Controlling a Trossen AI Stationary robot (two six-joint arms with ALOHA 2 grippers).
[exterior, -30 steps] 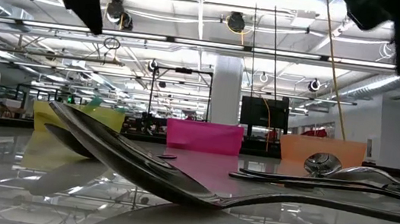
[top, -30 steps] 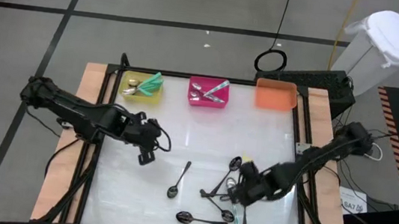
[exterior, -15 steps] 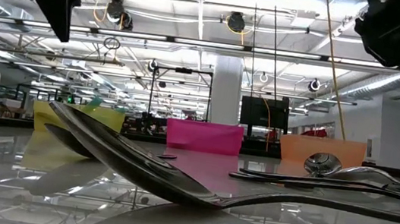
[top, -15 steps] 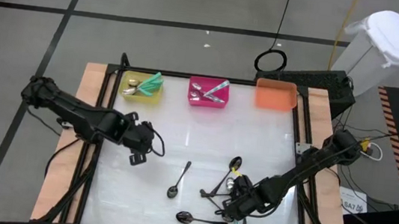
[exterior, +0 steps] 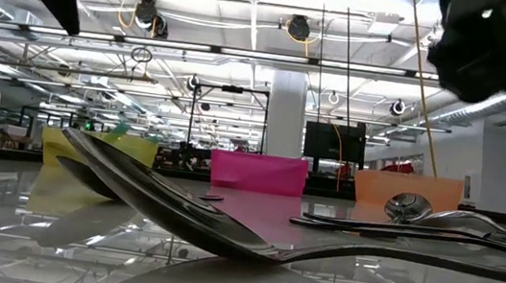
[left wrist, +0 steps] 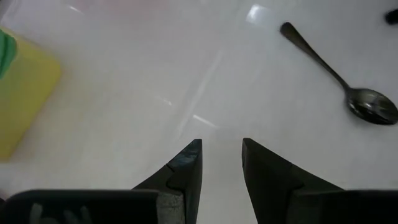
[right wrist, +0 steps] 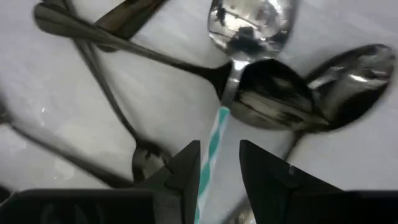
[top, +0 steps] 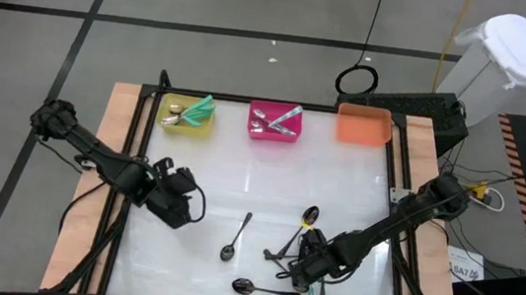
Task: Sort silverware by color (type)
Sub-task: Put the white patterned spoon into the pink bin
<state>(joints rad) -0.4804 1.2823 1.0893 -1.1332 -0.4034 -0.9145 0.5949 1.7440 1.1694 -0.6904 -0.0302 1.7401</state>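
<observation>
Table [top: 271,168]: three bins along the 12 o'clock edge. Yellow bin [top: 187,117] holds teal-handled spoons, pink bin [top: 275,122] holds silver ones, one with a teal-and-white striped handle like the one in the pile, orange bin [top: 363,125] looks empty — dark ones not started, by my read.

Right arm has dropped over the last second from the 3 o'clock side onto the spoon pile [top: 295,256] at about 5 o'clock. Right gripper [right wrist: 219,163] now sits low over the heap, fingers released with a narrow gap, straddling the teal-handled spoon [right wrist: 214,140]. Handle runs up between the fingertips; its silver bowl lies against a dark spoon bowl [right wrist: 273,102]. Nothing clamped yet. Reads as pre-grasp for a teal pick, destination the pink bin.

Left arm has pulled back toward 9 o'clock, away from table centre. Left gripper [left wrist: 221,155] is empty, fingers parted slightly over bare tabletop. Waiting, likely clearing space.

Loose strays: one dark spoon [top: 235,238] near 6 o'clock of centre, another [top: 262,289] at the 6 o'clock edge.

Risk: handle is crossed by neighbours, so closing could drag a dark spoon along.
</observation>
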